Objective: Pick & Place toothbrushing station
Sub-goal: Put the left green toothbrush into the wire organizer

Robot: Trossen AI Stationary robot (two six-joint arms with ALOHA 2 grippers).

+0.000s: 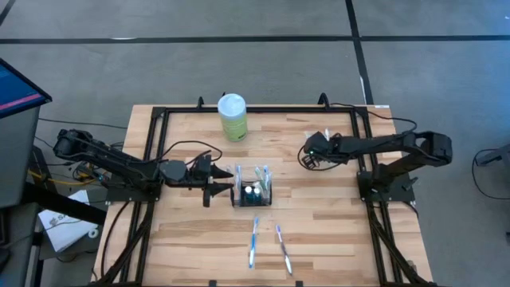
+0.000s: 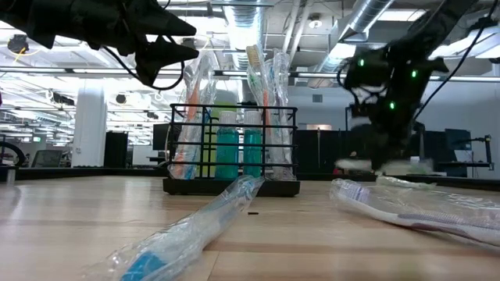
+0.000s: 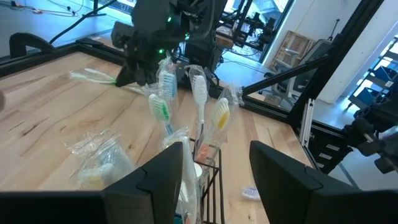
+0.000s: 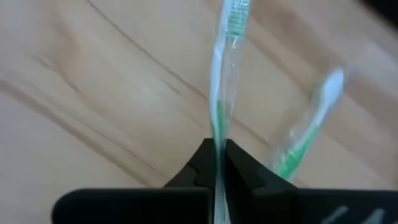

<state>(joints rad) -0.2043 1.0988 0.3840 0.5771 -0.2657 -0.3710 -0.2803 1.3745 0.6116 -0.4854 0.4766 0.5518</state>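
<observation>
The toothbrushing station [image 1: 252, 187], a black wire caddy holding upright wrapped toothbrushes and tubes, stands mid-table and also shows in the low view [image 2: 231, 148]. My left gripper [image 1: 215, 182] hangs open just left of it, level with the brush heads [image 3: 198, 87], and I see no touch. My right gripper [image 1: 309, 157], at the far right of the table, is shut on a wrapped green-and-white toothbrush [image 4: 222, 74]. Another green toothbrush [image 4: 305, 137] lies on the wood beside it. My right gripper pinches the wrapped toothbrush's handle [image 4: 219, 140] between its two fingers, wrapper included. The fingers slant down from the table's right side. The head end [image 4: 233, 18] sticks out beyond the fingertips. I cannot tell whether it still touches the wood.
A pale green bottle [image 1: 233, 116] with a white cap stands at the far edge. Two wrapped toothbrushes [image 1: 253, 239] [image 1: 283, 248] lie near the front edge, and they show large in the low view [image 2: 195, 226]. A black frame [image 1: 151, 135] borders the table.
</observation>
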